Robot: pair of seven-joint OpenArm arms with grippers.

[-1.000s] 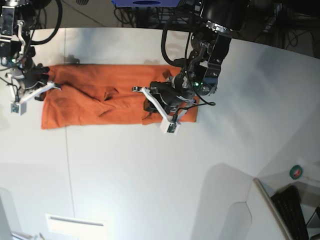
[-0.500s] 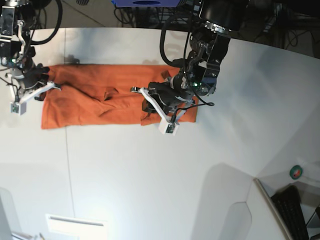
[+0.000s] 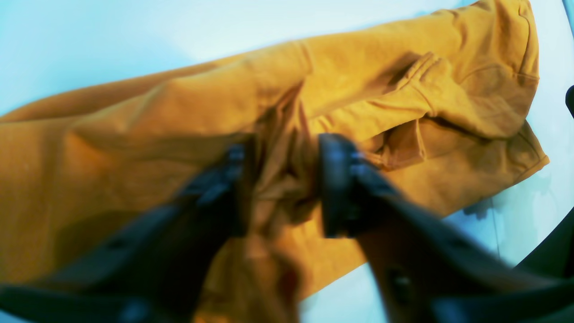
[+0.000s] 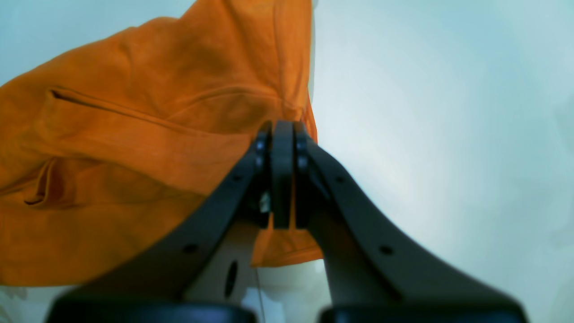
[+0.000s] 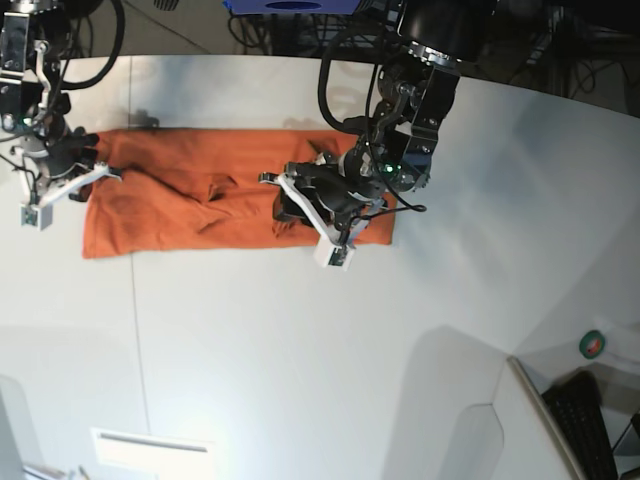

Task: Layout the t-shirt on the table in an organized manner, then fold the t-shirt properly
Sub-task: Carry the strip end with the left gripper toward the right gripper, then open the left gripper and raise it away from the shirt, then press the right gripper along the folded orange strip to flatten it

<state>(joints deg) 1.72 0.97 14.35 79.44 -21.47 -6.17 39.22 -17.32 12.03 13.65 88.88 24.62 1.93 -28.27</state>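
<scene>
1. While the left gripper [image 3: 287, 184] was over the part of the shirt [image 5: 240, 145] at the base view's right, its fingers were apart, one on each side of a raised, crumpled fold [image 3: 287, 170]. No firm pinch showed.

2. The right gripper [image 4: 283, 134] had its fingers together, over the shirt's opposite end, close to the edge. Whether any cloth was caught between them could not be told.

3. The shirt lay on the table [image 5: 250, 380] as a long, low strip, its long axis running crosswise in the base view, from one gripper towards the other. Its middle was between the two arms, with uneven layers and a small bunched flap [image 5: 220, 185].

4. For the next move, the relation that seemed to matter was fold to fingers: the fold ran lengthwise through the left gripper's gap, well inside the strip's near end, and the left arm was much the nearer. Tidying that fold looked like the left arm's job, with the right best placed to steady the far end.

5. Closing there would probably have gathered the loose cloth into a deeper ridge; spreading it outward along the strip, towards the left arm's end, seemed the safer course before another fold.
</scene>
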